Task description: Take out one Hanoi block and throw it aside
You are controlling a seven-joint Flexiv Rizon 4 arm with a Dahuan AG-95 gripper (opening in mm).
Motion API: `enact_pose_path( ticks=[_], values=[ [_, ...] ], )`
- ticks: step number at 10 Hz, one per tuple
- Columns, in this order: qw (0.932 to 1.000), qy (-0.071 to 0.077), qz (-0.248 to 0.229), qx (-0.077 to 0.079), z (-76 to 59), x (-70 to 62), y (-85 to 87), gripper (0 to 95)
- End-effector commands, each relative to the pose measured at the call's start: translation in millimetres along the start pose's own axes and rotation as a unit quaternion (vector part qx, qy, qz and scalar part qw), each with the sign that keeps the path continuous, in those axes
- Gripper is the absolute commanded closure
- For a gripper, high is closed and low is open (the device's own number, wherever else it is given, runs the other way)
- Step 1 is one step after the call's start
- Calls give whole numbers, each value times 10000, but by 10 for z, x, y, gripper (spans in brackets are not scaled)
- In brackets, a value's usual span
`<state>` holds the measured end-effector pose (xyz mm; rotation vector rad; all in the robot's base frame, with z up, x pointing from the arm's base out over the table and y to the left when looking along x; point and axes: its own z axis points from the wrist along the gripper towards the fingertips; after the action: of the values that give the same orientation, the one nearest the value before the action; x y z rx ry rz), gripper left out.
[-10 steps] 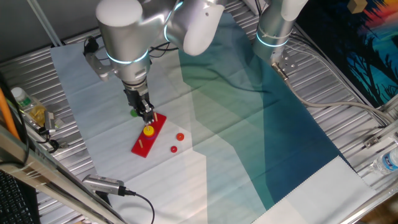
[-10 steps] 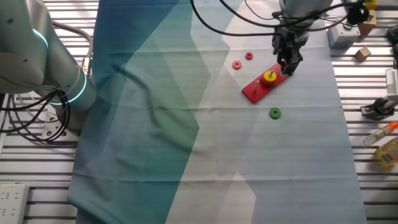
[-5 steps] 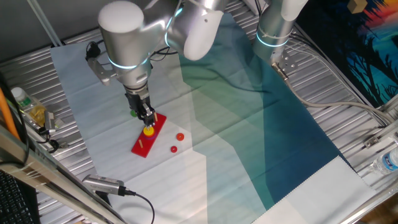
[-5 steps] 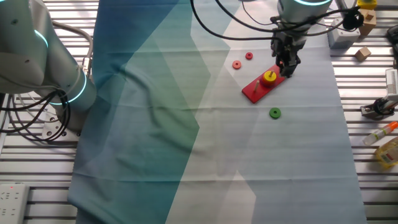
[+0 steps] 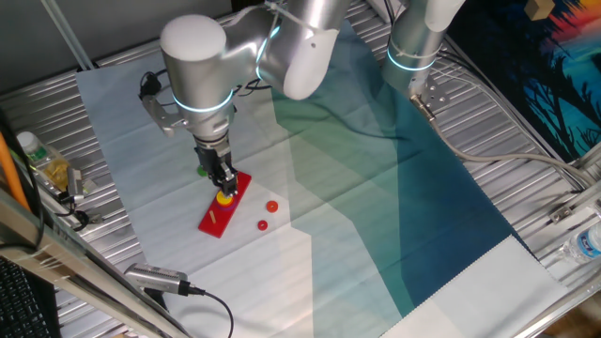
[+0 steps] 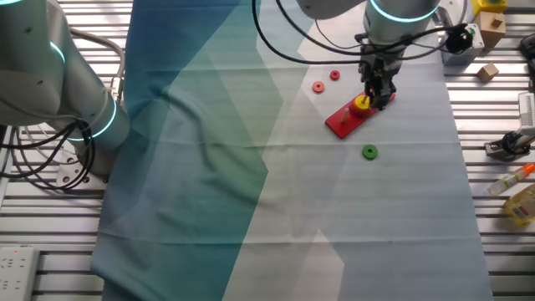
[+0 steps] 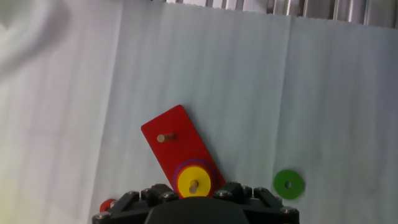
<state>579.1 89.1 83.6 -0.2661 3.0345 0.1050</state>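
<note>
I find the small round yellow disc with a centre hole (image 7: pixel 193 182) seated on the middle peg of the flat red rectangular pegged base (image 7: pixel 180 150), low in the centre of the hand view, with a purple disc (image 7: pixel 180 168) showing beneath its rim. A second bare peg (image 7: pixel 161 138) stands at the base's far end, towards the upper left of it. The black two-finger gripper (image 5: pixel 223 184) sits directly above the yellow disc in one fixed view, left of centre; in the other fixed view it (image 6: pixel 374 90) appears in the upper right, its tips right at the disc (image 6: pixel 361 103). The fingers are parted about halfway; I cannot tell from any view whether they touch the disc. A small green disc (image 7: pixel 288 184) lies on the pale cloth (image 7: pixel 249 93), apart from the base, at lower right of the hand view. Two small red discs (image 6: pixel 325 80) lie near each other on the cloth, upper right of the other fixed view, apart from the base.
</note>
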Motion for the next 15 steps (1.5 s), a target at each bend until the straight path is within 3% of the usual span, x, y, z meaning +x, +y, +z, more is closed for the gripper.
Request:
enact_pose_path(
  ticks=[1, 6, 7, 8, 11, 15],
  values=[
    [10000, 0, 10, -34, 48, -5, 15, 380],
    [9999, 3, 70, -98, 237, 40, 60, 380],
    [9999, -7, 73, -113, 284, 55, 72, 570],
    [9997, 5, 98, -203, 283, 50, 73, 570],
    [9997, -7, 27, -255, 283, 49, 73, 570],
    [9997, -43, -97, -217, 284, 53, 72, 570]
  ],
)
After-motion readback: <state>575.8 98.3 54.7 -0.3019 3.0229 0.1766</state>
